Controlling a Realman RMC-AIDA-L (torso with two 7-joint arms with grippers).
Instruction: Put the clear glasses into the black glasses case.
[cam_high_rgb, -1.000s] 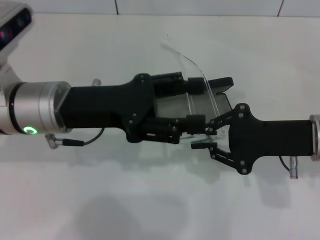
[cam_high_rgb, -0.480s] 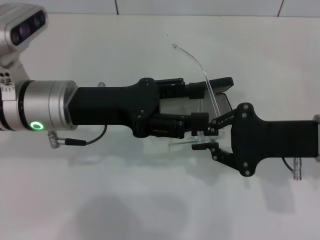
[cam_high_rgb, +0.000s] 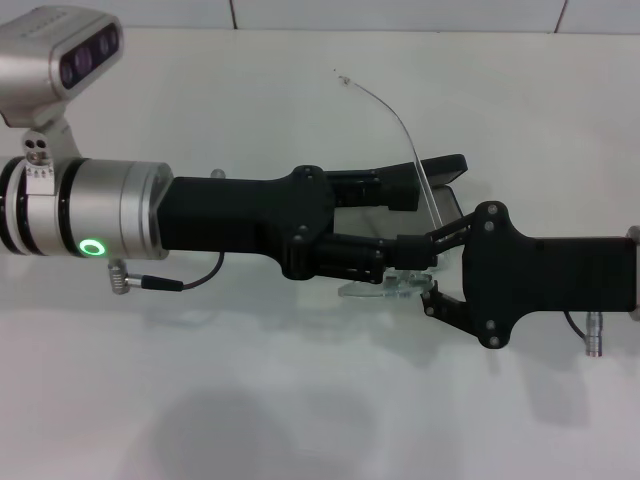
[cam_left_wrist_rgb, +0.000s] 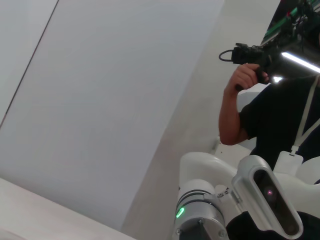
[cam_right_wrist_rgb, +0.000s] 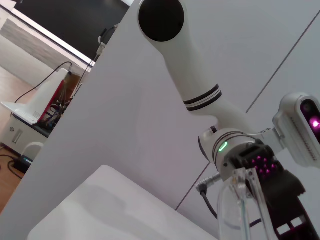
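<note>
The clear glasses (cam_high_rgb: 385, 286) hang at the table's middle, the lens low by the case's near side and one thin arm curving up and away. They fill the near part of the right wrist view (cam_right_wrist_rgb: 241, 200). My right gripper (cam_high_rgb: 430, 270) comes in from the right, shut on the lens end. The black glasses case (cam_high_rgb: 446, 166) lies open under both grippers, its grey lining partly hidden. My left gripper (cam_high_rgb: 418, 222) reaches in from the left, open, with one finger along the lid and the other by the case's near edge, close to the lens.
The white table (cam_high_rgb: 300, 400) runs to a tiled wall at the back. A cable and plug (cam_high_rgb: 150, 283) hang under my left wrist. In the left wrist view a person (cam_left_wrist_rgb: 280, 115) stands behind the robot.
My left arm has slid to the right over the case. The glasses have turned in the right gripper: the lens now lies low and only a thin arm sticks up.
</note>
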